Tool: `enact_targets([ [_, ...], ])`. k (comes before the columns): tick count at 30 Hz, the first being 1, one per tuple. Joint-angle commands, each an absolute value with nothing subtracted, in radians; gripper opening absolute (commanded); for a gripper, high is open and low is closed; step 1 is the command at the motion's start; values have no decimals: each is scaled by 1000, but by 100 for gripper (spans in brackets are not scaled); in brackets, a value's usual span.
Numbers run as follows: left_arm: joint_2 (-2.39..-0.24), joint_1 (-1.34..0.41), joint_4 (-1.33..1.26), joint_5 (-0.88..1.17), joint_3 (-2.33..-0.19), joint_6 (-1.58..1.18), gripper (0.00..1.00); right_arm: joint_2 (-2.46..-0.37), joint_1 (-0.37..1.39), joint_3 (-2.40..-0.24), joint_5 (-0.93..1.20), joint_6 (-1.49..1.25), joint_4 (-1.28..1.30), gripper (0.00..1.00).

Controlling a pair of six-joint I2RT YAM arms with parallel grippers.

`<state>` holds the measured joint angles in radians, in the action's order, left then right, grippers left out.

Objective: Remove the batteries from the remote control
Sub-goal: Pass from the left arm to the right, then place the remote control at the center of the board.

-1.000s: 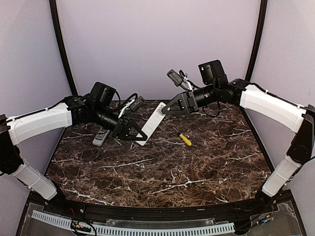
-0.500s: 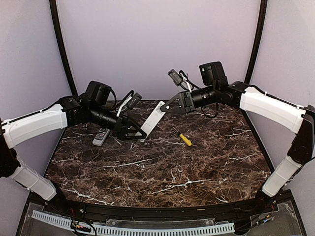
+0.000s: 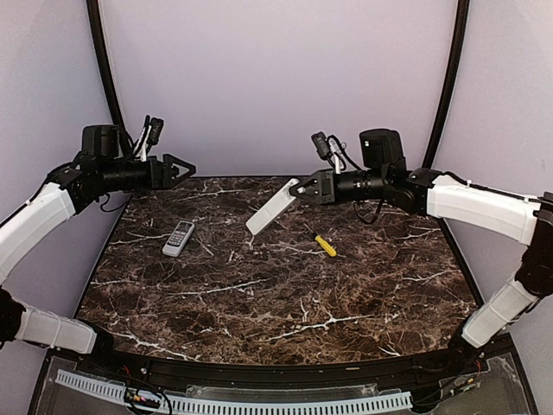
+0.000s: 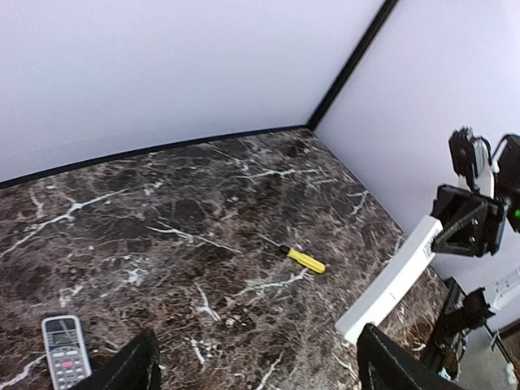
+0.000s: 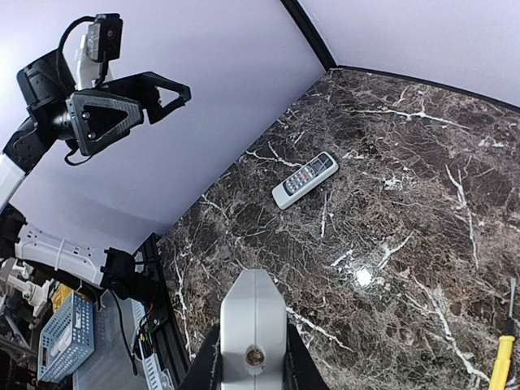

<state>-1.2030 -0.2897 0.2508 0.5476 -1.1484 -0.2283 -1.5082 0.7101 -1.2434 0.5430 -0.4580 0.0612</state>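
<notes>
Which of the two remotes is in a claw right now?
The long white remote: the right claw is shut on its upper end, holding it tilted. The small grey remote lies flat on the table with no claw touching it.

We see bare table (image 3: 285, 320) up front; farther back, a grey remote (image 3: 179, 238), a yellow-handled tool (image 3: 326, 245), a white remote (image 3: 270, 210) slanting from the right gripper (image 3: 303, 188).

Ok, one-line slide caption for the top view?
Right gripper holds the white remote tilted by one end; left gripper hangs open and empty; grey remote and yellow screwdriver lie on the table.
</notes>
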Motion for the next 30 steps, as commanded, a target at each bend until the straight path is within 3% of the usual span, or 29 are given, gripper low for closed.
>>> enact_targets([
  [1,-1113,-241,203,406,-1090,-253,84,-1555,743,-1202,444,-577,-109,0],
  [8,-1046,-236,176,244,-1002,-220,85,-1698,763,-1216,450,-646,-172,0],
  [30,-1062,-236,189,244,-994,-232,85,-1960,769,-1270,454,-711,-257,0],
])
